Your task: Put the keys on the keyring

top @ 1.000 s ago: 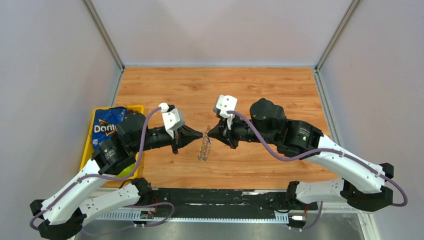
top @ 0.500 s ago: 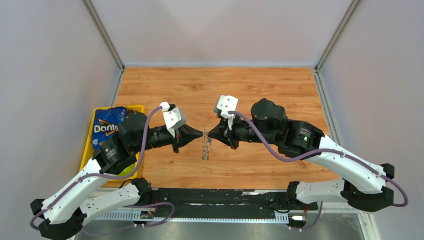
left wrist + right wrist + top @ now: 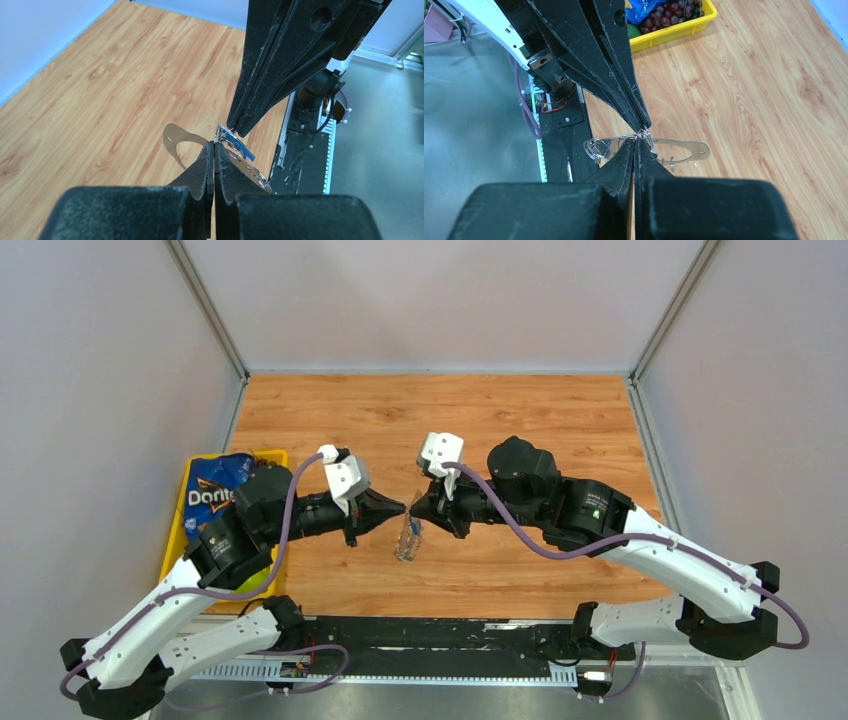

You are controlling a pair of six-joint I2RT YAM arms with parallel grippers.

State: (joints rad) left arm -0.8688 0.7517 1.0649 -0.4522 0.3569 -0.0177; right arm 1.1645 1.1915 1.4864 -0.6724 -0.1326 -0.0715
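My left gripper (image 3: 402, 508) and right gripper (image 3: 416, 510) meet tip to tip above the middle of the table, both shut. The keyring (image 3: 407, 540), a thin silver hoop with small rings along its edge, hangs below the tips. The left wrist view shows my left gripper (image 3: 214, 145) pinching the keyring (image 3: 172, 142) at its top. The blue-headed key (image 3: 241, 147) slants down from the right gripper's tip, beside a small wire ring. The right wrist view shows my right gripper (image 3: 634, 142) closed against the keyring (image 3: 684, 148); the key is mostly hidden there.
A yellow bin (image 3: 275, 455) stands at the left table edge with a Doritos bag (image 3: 212, 495); grapes (image 3: 669, 15) show in it in the right wrist view. A black rail (image 3: 430, 635) runs along the near edge. Grey walls enclose the wooden table.
My right gripper has moved left, closing the gap to the left gripper's tip. The hanging keyring has turned slightly. The left arm has stayed still.
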